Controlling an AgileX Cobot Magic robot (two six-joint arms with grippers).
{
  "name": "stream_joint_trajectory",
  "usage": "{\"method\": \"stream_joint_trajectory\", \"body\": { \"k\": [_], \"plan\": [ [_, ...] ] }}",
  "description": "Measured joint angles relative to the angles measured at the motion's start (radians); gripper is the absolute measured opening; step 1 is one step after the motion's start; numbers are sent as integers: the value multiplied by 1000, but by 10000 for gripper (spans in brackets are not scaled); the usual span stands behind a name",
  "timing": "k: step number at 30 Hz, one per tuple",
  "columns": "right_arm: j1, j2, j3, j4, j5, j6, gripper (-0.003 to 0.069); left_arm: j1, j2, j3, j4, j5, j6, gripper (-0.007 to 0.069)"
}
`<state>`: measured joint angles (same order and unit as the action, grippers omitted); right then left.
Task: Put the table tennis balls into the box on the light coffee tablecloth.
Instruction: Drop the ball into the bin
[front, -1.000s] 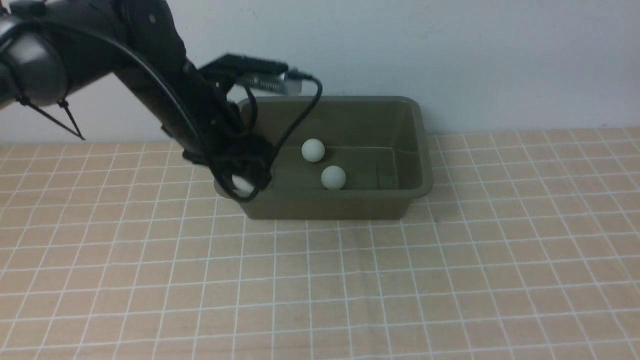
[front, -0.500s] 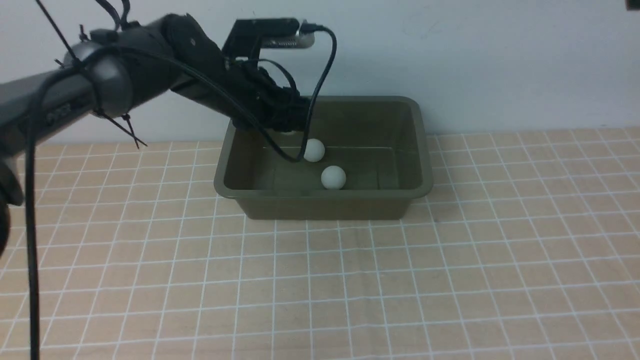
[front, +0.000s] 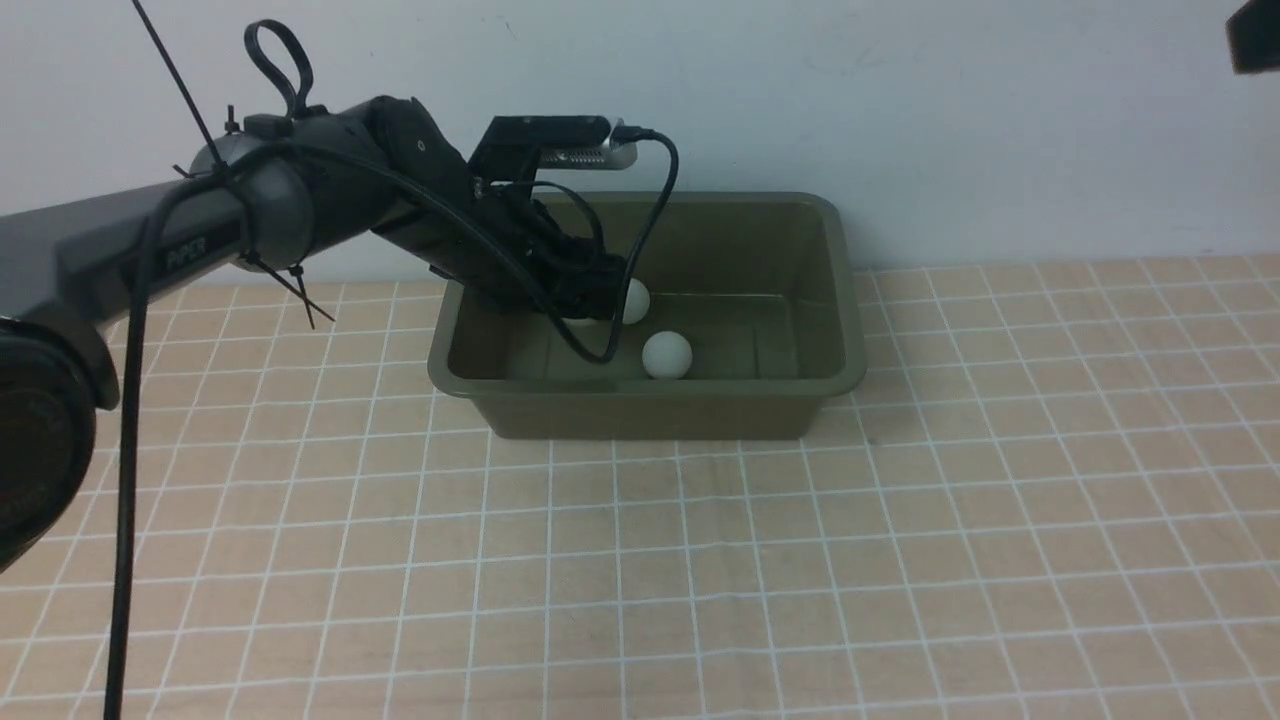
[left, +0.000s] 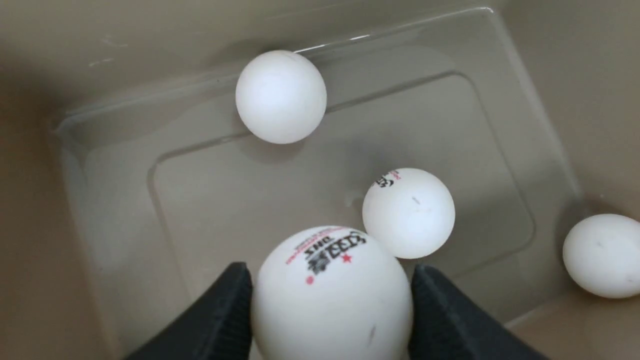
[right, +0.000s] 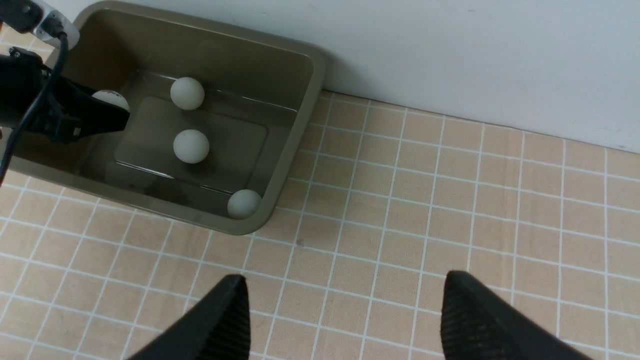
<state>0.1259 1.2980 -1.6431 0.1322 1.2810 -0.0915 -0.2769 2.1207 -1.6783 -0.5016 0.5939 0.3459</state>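
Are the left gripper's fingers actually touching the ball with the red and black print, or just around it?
Touching. The left wrist view shows both fingers flush against the sides of the printed ball, no gap.

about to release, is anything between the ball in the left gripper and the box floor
Nothing visible does. The left gripper holds the ball inside the box walls, seemingly over bare floor. The nearest loose ball lies close beside it; the other two lie farther off.
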Motion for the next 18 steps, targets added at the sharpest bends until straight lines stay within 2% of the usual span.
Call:
{"method": "stream_joint_trajectory", "body": {
  "k": [6,10,15,18],
  "plan": [
    [0,0,0,0,0,-2,467,-2,0,0,-1,0,1,409],
    [0,0,0,0,0,-3,467,-2,0,0,-1,0,1,426],
    [0,-27,0,0,0,-3,467,-2,-24,-24,-1,58,0,421],
    [0,-81,0,-1,0,-3,467,-2,-75,-70,0,150,0,377]
  ]
}}
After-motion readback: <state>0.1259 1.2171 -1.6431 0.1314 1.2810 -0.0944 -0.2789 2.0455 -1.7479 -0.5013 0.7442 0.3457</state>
